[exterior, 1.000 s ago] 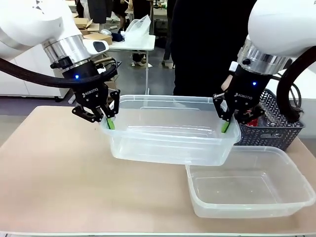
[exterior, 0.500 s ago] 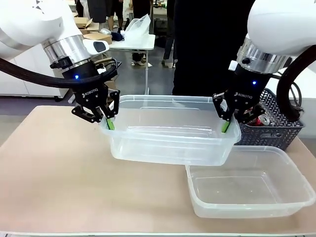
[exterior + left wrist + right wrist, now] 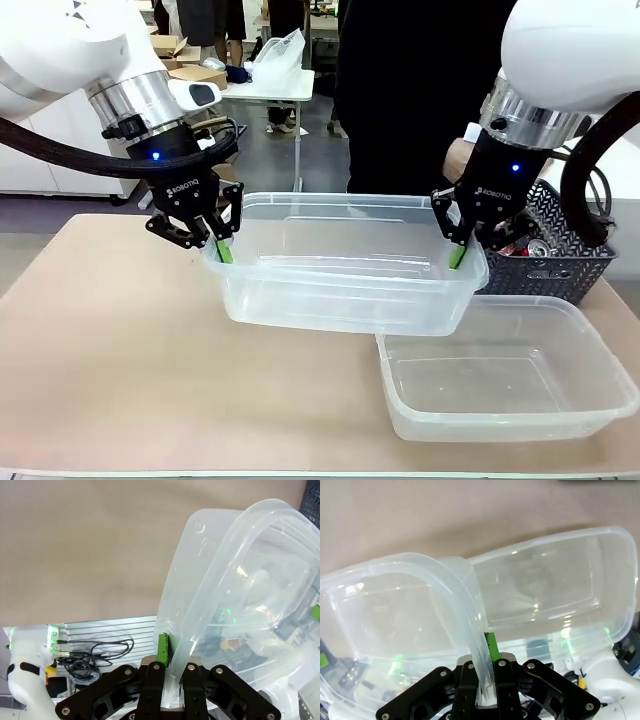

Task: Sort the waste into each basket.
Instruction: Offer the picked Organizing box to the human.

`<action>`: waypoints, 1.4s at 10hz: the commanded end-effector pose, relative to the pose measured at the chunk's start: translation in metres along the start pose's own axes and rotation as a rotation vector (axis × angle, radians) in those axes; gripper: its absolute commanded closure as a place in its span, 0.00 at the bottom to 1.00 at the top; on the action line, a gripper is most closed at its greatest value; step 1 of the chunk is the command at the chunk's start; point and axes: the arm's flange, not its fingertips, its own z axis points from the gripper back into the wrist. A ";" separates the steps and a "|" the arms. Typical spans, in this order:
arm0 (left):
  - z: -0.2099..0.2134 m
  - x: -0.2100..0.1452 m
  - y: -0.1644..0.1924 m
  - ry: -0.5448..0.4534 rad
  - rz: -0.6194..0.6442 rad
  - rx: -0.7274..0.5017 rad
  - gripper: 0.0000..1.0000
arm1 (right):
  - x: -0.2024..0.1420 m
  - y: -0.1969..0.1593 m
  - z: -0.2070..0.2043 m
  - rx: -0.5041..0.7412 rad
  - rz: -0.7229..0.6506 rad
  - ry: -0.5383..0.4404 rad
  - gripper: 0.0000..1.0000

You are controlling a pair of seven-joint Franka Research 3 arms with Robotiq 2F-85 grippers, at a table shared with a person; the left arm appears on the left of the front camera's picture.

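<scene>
Gripping opposite ends of a clear tub, the left gripper and right gripper keep jaws clamped on its rim. It is being held still above the desk beside the second tub. Crushed cans wait in the dark basket.

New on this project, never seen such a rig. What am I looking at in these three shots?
Two white robot arms work at a tan table, with a person standing across from them. The wide picture comes from a fixed camera between the arms. The other two come from a camera on each wrist, looking along that gripper's fingers. The left gripper and right gripper each pinch one end rim of a clear tub. A second clear tub sits empty nearer the camera. A dark blue basket behind it holds crushed cans. The wrist views show the rim clamped between green pads.
</scene>
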 end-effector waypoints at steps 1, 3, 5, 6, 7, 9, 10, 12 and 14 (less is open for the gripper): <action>0.004 0.001 0.002 -0.002 0.023 -0.028 0.95 | 0.001 -0.001 0.004 0.002 -0.014 -0.003 0.96; 0.004 0.001 0.002 -0.002 0.023 -0.028 0.95 | 0.001 -0.001 0.004 0.002 -0.014 -0.003 0.96; 0.004 0.001 0.002 -0.002 0.023 -0.028 0.95 | 0.001 -0.001 0.004 0.002 -0.014 -0.003 0.96; 0.004 0.001 0.002 -0.002 0.023 -0.028 0.95 | 0.001 -0.001 0.004 0.002 -0.014 -0.003 0.96; 0.004 0.001 0.002 -0.002 0.023 -0.028 0.95 | 0.001 -0.001 0.004 0.002 -0.014 -0.003 0.96; 0.004 0.001 0.002 -0.002 0.023 -0.028 0.95 | 0.001 -0.001 0.004 0.002 -0.014 -0.003 0.96; 0.004 0.001 0.002 -0.002 0.023 -0.028 0.95 | 0.001 -0.001 0.004 0.002 -0.014 -0.003 0.96; 0.004 0.001 0.002 -0.002 0.023 -0.028 0.95 | 0.001 -0.001 0.004 0.002 -0.014 -0.003 0.96; 0.004 0.001 0.002 -0.002 0.023 -0.028 0.95 | 0.001 -0.001 0.004 0.002 -0.014 -0.003 0.96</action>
